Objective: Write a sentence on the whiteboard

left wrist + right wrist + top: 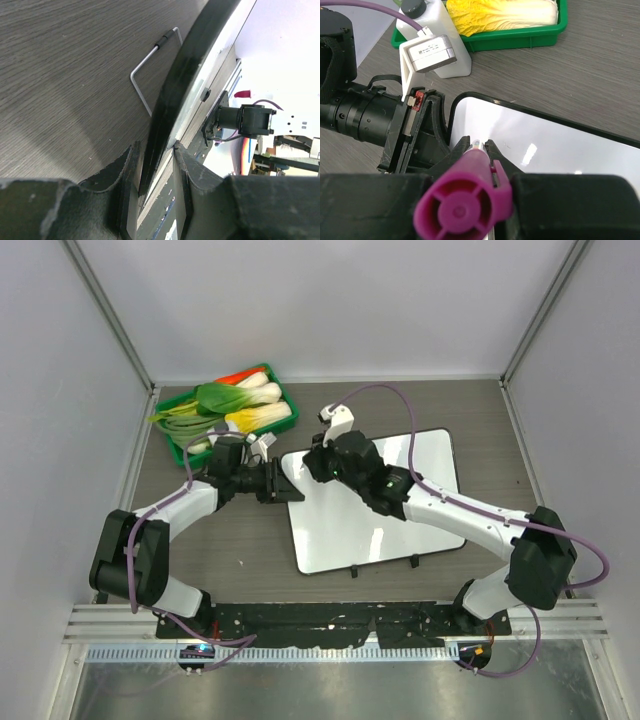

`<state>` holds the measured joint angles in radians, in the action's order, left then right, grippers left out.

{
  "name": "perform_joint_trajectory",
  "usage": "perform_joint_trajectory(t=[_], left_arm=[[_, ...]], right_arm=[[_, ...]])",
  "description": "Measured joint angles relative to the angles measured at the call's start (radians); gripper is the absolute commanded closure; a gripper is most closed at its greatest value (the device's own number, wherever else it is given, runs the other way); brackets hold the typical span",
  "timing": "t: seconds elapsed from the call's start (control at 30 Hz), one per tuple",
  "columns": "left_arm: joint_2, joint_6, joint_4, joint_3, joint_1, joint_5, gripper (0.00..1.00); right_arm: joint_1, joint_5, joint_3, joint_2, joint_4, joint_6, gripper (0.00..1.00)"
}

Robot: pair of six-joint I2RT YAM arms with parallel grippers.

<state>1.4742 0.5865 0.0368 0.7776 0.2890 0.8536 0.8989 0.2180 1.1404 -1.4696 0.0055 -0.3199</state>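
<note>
The whiteboard (pixel 375 505) is tilted up over the table, its white face blank; no sentence shows on it. My left gripper (pixel 283 483) is shut on the whiteboard's left edge (pixel 170 115), one finger on each side of the black rim. My right gripper (pixel 320 462) is shut on a magenta marker (pixel 465 200), whose end cap faces the right wrist camera. The marker's tip is hidden and points at the board's far left corner (pixel 470 107). The left gripper (pixel 427 135) shows just beside that corner.
A green tray (pixel 228 412) of vegetables stands at the back left, just behind my left gripper. A white bottle (pixel 437 42) with a black cap stands between tray and board. The board's wire foot (pixel 147 62) shows on the dark wood table (pixel 230 540).
</note>
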Motion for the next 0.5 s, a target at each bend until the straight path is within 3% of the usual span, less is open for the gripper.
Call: perform_joint_trajectory(t=[0.5], left_arm=[[0.0, -0.004, 0.006, 0.002, 0.003, -0.003, 1.0]], right_arm=[[0.01, 0.027, -0.039, -0.01, 0.002, 0.004, 0.99]])
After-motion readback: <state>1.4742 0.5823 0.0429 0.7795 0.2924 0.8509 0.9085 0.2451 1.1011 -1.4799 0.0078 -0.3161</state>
